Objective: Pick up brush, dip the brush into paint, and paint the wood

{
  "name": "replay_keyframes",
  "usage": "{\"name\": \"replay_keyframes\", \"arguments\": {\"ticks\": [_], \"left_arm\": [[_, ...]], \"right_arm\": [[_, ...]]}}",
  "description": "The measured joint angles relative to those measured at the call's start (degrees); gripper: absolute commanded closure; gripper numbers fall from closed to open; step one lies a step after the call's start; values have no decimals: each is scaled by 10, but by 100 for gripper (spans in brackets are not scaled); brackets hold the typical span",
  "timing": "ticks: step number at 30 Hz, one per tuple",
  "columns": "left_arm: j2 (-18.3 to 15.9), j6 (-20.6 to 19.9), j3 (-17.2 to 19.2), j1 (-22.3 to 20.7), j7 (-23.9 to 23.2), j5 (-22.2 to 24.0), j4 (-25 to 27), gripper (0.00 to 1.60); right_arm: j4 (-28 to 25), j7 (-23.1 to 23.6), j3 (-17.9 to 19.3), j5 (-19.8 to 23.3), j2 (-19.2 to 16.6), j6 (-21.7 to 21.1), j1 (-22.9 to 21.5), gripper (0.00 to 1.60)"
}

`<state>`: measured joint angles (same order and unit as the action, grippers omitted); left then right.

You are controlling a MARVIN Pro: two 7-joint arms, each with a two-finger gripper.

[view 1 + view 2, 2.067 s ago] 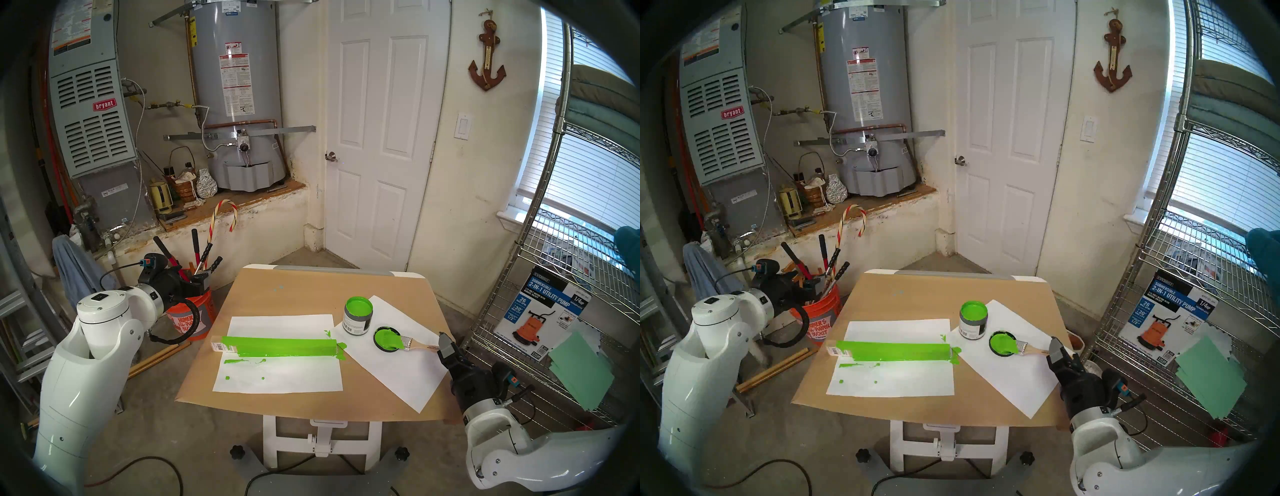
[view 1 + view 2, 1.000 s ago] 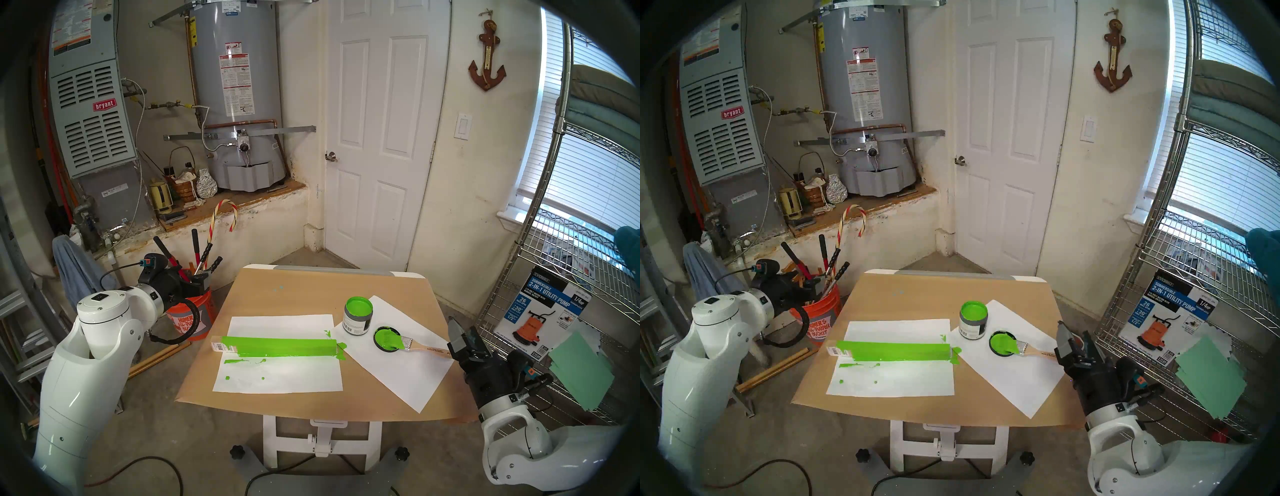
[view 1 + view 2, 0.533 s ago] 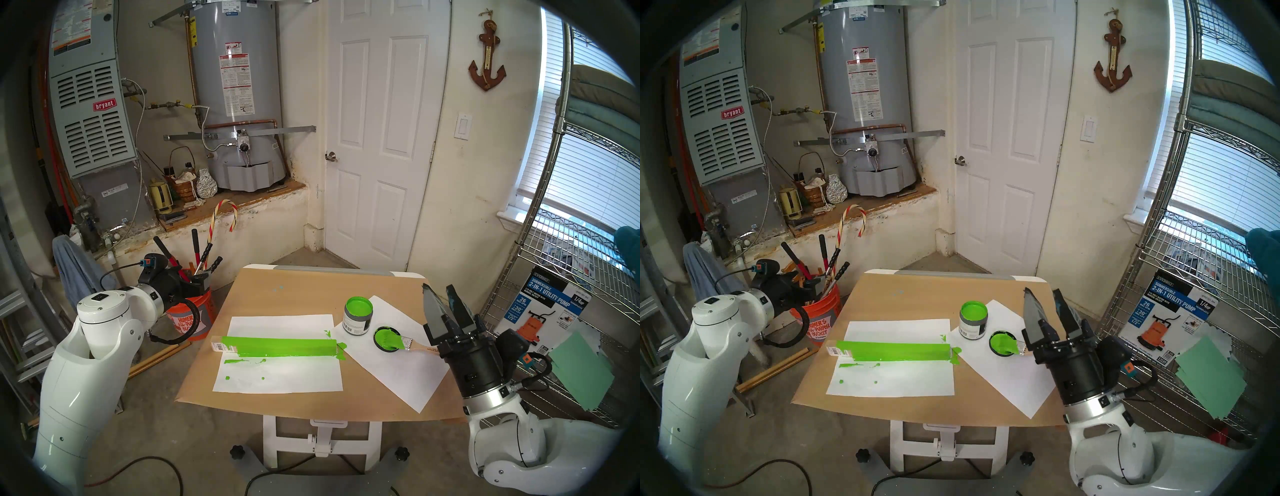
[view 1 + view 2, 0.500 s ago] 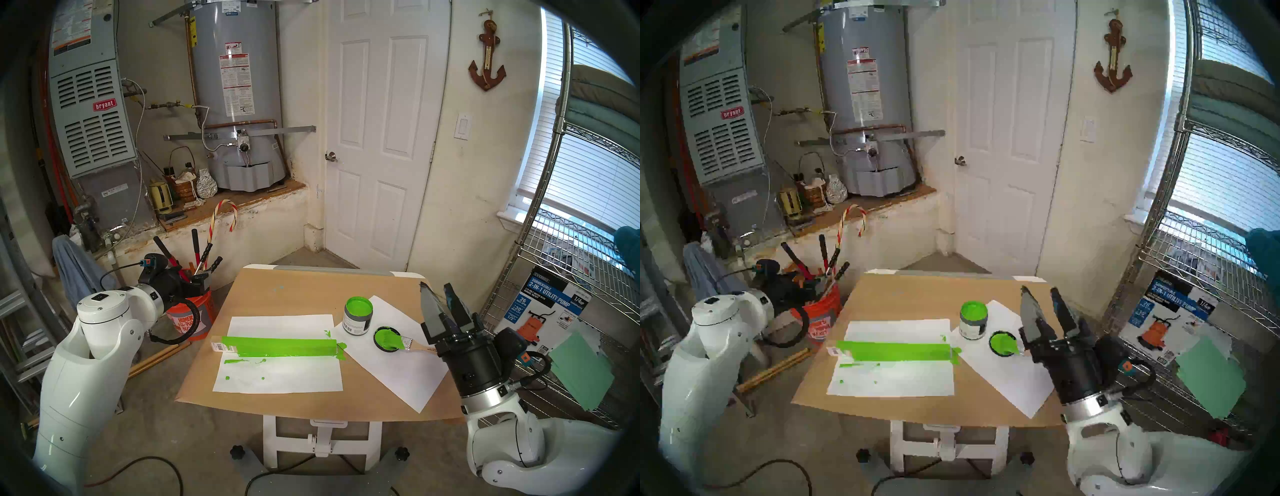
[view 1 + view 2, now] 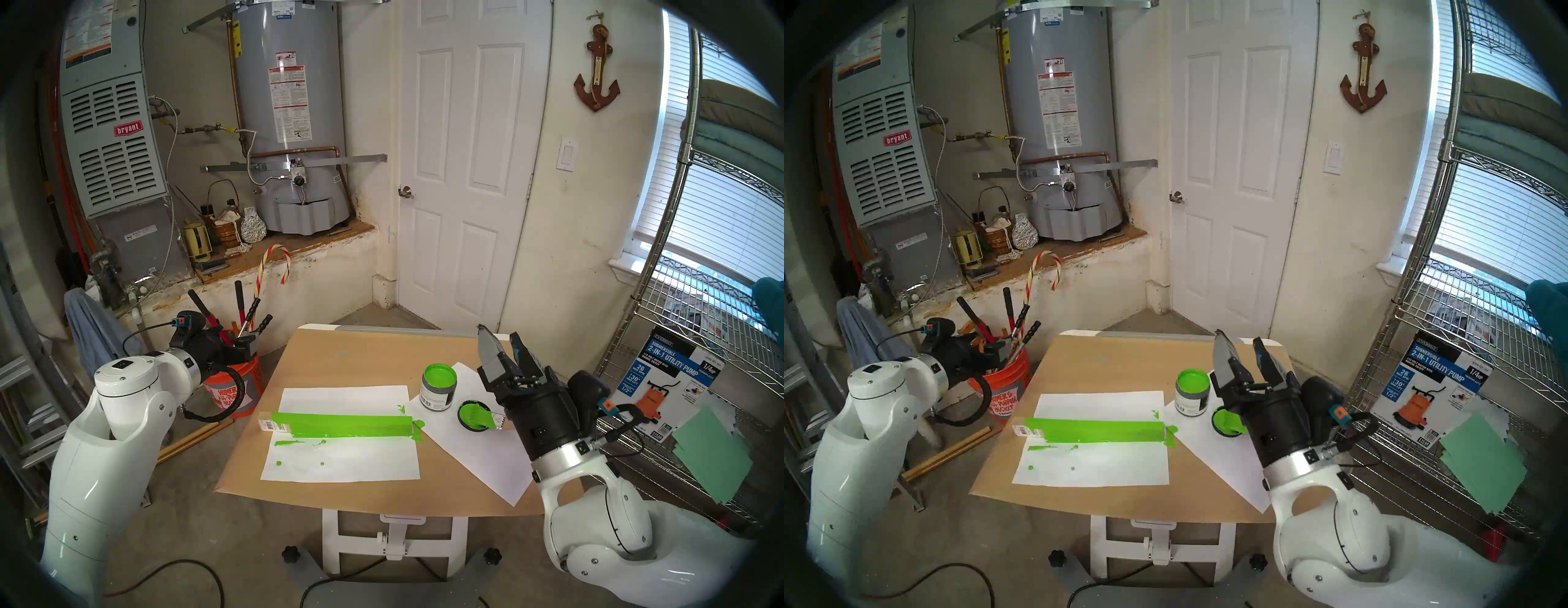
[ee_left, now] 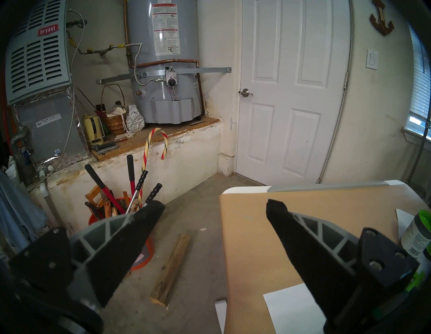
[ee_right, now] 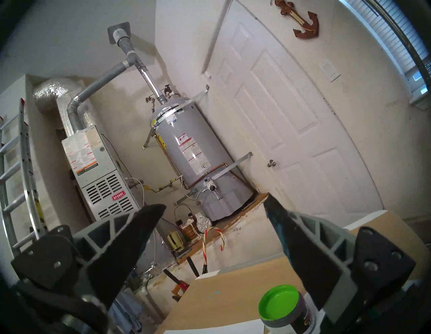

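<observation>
While the wood [image 5: 341, 424] lies coated | brush [image 5: 492, 420] rests bristles-on-lid [image 5: 471, 414], keeping paper clean | right gripper [image 5: 500, 339] released, raised, empty | left gripper [image 6: 215, 206] spread, idle | paint [image 5: 439, 387] beside.

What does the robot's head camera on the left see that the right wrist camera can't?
Only the head stereo left view shows the green-painted wood, the brush lying across the black lid, and the left gripper. Only the right wrist view shows the ceiling vent pipe. Both show the paint jar, the water heater and the open right gripper.
</observation>
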<state>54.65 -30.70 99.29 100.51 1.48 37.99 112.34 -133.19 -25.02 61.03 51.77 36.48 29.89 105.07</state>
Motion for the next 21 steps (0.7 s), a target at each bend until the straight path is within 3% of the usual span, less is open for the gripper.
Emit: {"name": "replay_keyframes", "arguments": {"ticks": [7,21], "left_arm": [[0,0,0,0,0,0,0,0],[0,0,0,0,0,0,0,0]], "right_arm": [[9,-18,34,-23,27,-80,-42,0],[95,-61,74,-95,91,-224,-124,0]]}}
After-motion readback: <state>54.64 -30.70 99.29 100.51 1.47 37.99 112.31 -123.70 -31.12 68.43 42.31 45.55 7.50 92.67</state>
